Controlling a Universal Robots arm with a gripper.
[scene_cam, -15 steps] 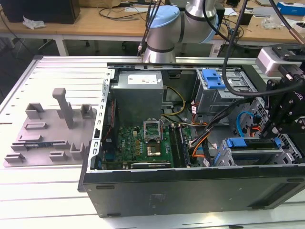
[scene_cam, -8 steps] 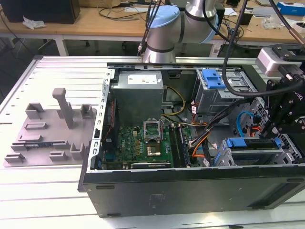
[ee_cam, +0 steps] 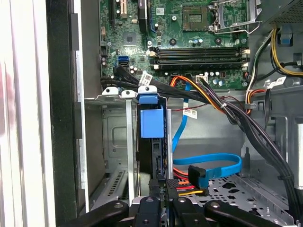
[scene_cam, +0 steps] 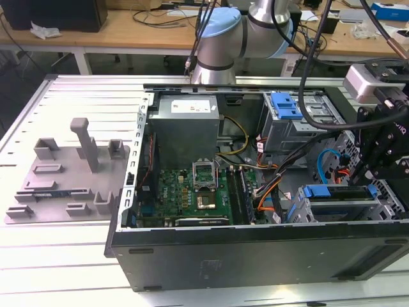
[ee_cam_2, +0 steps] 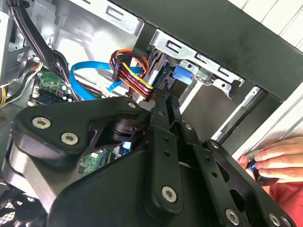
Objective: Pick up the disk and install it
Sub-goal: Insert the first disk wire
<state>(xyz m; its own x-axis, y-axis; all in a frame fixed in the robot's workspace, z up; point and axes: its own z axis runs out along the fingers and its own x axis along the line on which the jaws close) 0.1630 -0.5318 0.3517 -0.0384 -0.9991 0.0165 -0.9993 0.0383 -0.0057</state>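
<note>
Looking into the open computer case: the green motherboard (ee_cam: 189, 42) lies beyond the drive cage (ee_cam: 125, 142). The disk (ee_cam: 152, 137) sits in that cage, blue rail showing. Beside the cage, a blue data cable (ee_cam: 213, 163) loops. The gripper (ee_cam: 163, 201) is just over the disk's near edge.

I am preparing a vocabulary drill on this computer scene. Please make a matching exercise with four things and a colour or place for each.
Things:
1. disk
2. tray
3. cable
4. motherboard

Descriptions:
A. grey, on the table beside the case
B. green, lying flat inside the case
C. with a blue carrier, standing in the metal cage
D. flat, blue, looped

Pairs: 1-C, 2-A, 3-D, 4-B
</note>
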